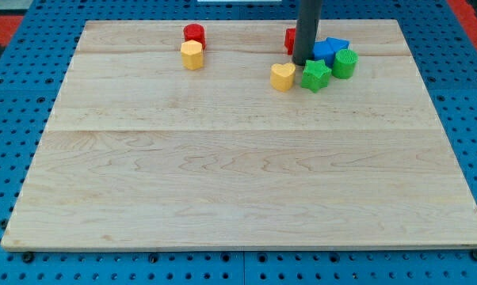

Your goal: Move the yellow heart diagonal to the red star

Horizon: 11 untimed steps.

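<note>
A pale wooden tabletop [238, 174] lies on a blue pegboard, with red flooring showing at the view's top corners. I carry no jaws, only a dark rod that holds nothing, and my tip [304, 63] rests on the wood near the view's top. The yellow heart [283, 76] sits just beside my tip, toward the view's bottom-left of it. The red star [290, 39] stands above the heart, partly hidden behind my rod. A green star [315, 75] is just right of the heart, then a green cylinder [345, 62] and blue blocks [330, 50]. Well left of the heart stand a yellow block [192, 55] and a red cylinder [194, 34], touching.
</note>
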Available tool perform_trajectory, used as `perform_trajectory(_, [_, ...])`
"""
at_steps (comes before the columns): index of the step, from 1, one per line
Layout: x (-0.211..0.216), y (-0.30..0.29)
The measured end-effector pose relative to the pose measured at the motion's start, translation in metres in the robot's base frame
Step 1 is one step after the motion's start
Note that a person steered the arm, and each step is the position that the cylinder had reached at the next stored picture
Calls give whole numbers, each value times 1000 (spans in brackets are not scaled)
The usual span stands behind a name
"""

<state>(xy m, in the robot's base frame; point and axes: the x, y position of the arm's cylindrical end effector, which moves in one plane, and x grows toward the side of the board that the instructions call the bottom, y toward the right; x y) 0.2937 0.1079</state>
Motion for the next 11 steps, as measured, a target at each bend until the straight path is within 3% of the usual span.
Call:
perform_trajectory(1, [18,-61])
perform_trajectory(2, [69,-113])
perform_trajectory(3, [102,-87])
perform_trajectory(4, [93,-38])
perform_trajectory(5, [62,-33])
perform_trajectory(7, [48,11])
perform_trajectory(11, [46,-21])
